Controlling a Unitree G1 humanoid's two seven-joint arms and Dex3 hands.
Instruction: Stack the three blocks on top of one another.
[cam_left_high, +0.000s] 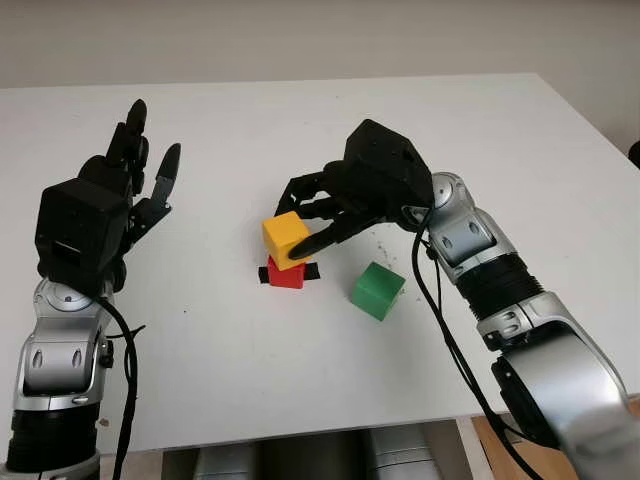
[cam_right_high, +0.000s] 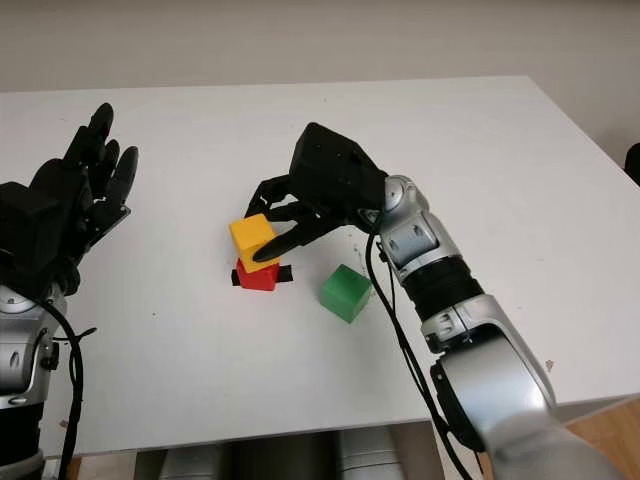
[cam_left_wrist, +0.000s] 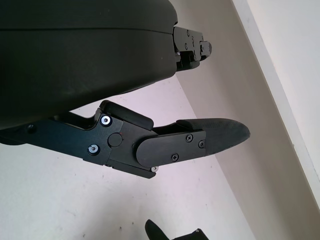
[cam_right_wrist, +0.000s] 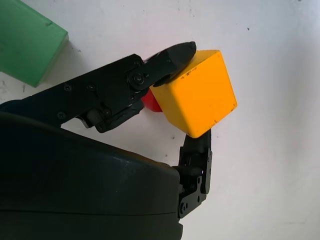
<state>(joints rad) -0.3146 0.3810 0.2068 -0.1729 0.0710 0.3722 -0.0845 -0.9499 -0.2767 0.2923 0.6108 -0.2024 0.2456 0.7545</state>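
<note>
My right hand (cam_left_high: 305, 228) is opening around the yellow block (cam_left_high: 284, 238), which is over the red block (cam_left_high: 287, 273) near the table's middle; whether the two blocks touch I cannot tell. In the right wrist view the fingers (cam_right_wrist: 170, 57) are on opposite sides of the yellow block (cam_right_wrist: 197, 95), and a sliver of the red block (cam_right_wrist: 150, 102) peeks out beneath it. The green block (cam_left_high: 377, 290) lies on the table just right of the red one, also seen as the green block (cam_right_wrist: 27, 42). My left hand (cam_left_high: 95, 215) is open, raised above the table's left side.
The white table (cam_left_high: 300, 380) has bare room in front and on the far side. A short black piece (cam_left_high: 312, 271) lies beside the red block. The table's right edge (cam_left_high: 590, 120) runs near my right arm.
</note>
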